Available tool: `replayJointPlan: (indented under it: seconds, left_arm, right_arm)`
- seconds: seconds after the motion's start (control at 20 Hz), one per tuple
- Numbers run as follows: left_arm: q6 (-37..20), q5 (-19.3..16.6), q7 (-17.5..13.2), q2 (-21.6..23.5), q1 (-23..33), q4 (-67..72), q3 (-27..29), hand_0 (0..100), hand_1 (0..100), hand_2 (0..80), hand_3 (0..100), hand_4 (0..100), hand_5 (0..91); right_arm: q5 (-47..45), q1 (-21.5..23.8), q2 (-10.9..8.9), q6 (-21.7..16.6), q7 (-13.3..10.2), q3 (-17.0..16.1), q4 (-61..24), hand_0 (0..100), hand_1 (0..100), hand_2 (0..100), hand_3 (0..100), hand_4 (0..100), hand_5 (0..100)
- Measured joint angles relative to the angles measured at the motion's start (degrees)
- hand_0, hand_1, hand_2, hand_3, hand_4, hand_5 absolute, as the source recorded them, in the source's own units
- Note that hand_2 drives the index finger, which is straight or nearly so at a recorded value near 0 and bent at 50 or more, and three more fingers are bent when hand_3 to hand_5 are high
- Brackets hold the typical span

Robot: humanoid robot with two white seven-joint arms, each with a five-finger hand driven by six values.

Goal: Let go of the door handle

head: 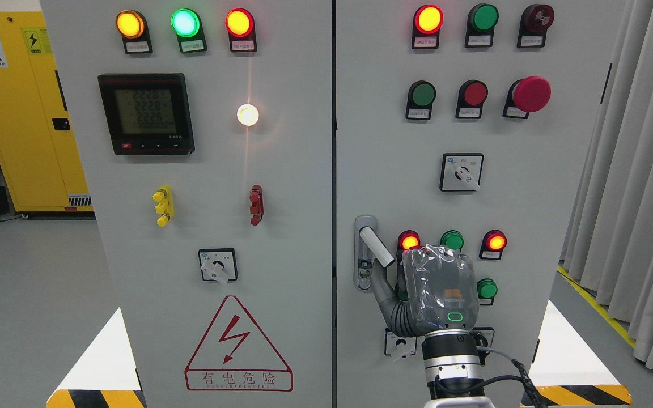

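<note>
The grey door handle sits on the left edge of the right cabinet door, its lever swung out and slanting down to the right from its lock plate. My right hand, wrapped in clear plastic, comes up from the bottom edge and is against the lever, just below and right of its tip. Its thumb stretches up-left and hooks behind the lever. The back of the hand hides the other fingers. The left arm is out of view.
Lit and unlit lamps and a selector switch surround the hand on the right door. The left door carries a meter and a warning triangle. A yellow cabinet stands far left, grey curtains at right.
</note>
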Motion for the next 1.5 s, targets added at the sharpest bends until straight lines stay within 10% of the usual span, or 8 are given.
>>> replayJointPlan:
  seconds: [1.5]
  left_arm:
    - [0.0,0.0,0.0,0.0,0.0,0.0,0.0,12,56,0.0,0,0,0.0]
  right_arm:
    - [-0.1,-0.3,-0.15,0.0,0.4,-1.0,-1.0,63,29,100,100,100,100]
